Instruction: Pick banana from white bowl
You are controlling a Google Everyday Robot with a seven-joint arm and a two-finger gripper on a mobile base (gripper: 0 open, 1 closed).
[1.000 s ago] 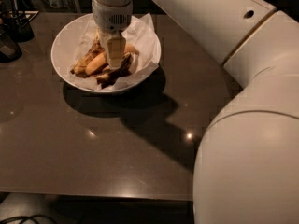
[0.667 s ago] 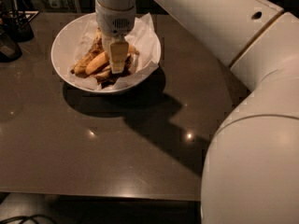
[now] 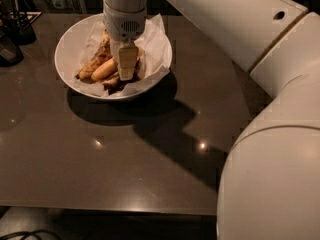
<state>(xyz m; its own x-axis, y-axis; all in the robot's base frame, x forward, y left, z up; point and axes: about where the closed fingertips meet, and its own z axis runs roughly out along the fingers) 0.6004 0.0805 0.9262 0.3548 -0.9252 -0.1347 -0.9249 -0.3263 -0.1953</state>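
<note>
The white bowl stands at the back left of the dark table, lined with crumpled white paper. The yellow-orange banana lies in it, pointing from lower left to upper right. A browner mottled piece lies just to its left, and dark peels lie below it. My gripper hangs straight down from above into the bowl, right beside the banana's right end and covering part of it. I cannot tell whether it touches the banana.
Small dark containers stand at the table's back left corner, left of the bowl. My arm's large white links fill the right side of the view. The table's front edge runs along the bottom.
My gripper has moved lower into the bowl, closer to the banana. The bowl and banana have stayed in place.
</note>
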